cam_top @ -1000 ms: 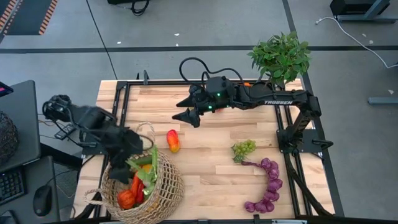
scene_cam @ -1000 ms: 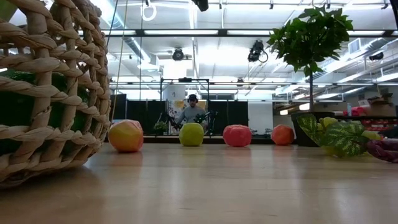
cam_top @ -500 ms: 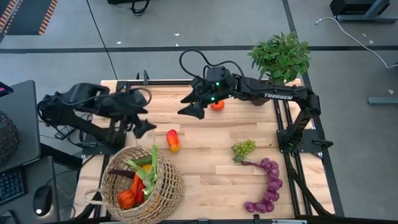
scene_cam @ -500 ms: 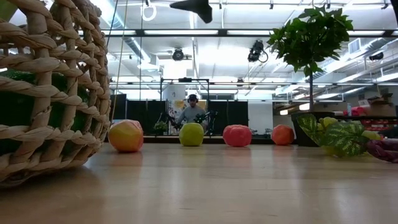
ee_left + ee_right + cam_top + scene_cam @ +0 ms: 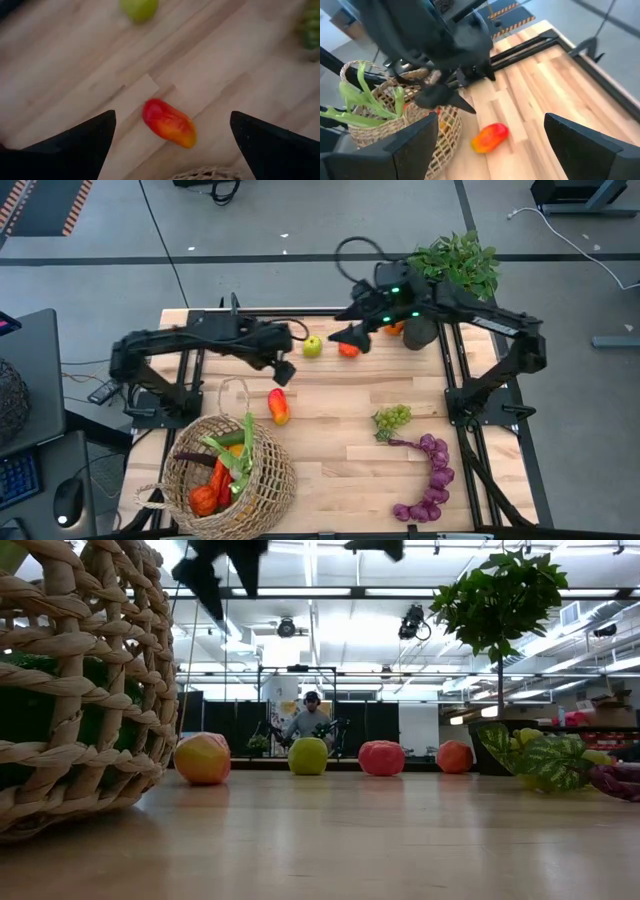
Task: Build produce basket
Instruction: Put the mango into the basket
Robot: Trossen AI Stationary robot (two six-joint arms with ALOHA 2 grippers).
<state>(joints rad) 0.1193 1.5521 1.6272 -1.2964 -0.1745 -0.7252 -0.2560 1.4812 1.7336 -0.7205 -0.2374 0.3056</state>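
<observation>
**Both end effectors released above the tabletop**

The basket [image 5: 230, 470] sits lower left, holding produce. A red-yellow pepper [image 5: 279, 406] lies just above it. The left end effector [image 5: 283, 370] hangs released over the pepper; the right end effector [image 5: 352, 335], released, hovers upper centre.

My black left gripper [image 5: 170, 145] is showing against a pale striped wood counter [image 5: 330, 470]. I'm seeing a red-to-orange pepper [image 5: 169, 123], a green apple [image 5: 313, 346], green grapes [image 5: 430, 478], and a tan woven basket [image 5: 272, 480].

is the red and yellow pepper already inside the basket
No, the red and yellow pepper lies on the table, apart from the basket.
</observation>
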